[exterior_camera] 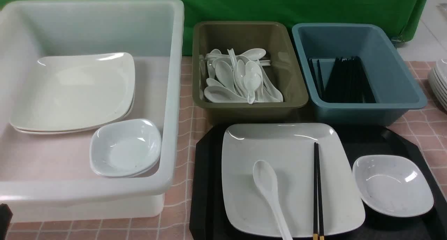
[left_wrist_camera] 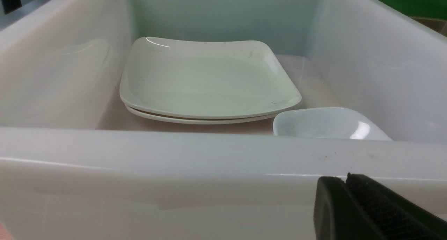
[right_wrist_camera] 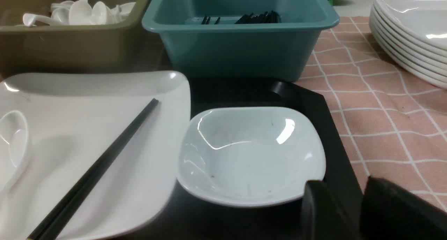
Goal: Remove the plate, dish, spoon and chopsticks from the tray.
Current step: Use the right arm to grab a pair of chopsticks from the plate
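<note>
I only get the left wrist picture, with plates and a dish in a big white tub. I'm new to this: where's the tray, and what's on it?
Observer: The front view shows the black tray, right of that tub. The large plate on it carries a spoon and chopsticks.
Operator: Is there a small dish too?
Observer: Yes, a white one, on the plate's right.
Operator: And the other arm's fingers?
Observer: The right fingers are apart, holding nothing.

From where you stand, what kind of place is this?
Maybe a dish-clearing practice table: there's a tray with a plate, a tub of spoons and a tub of chopsticks.
</note>
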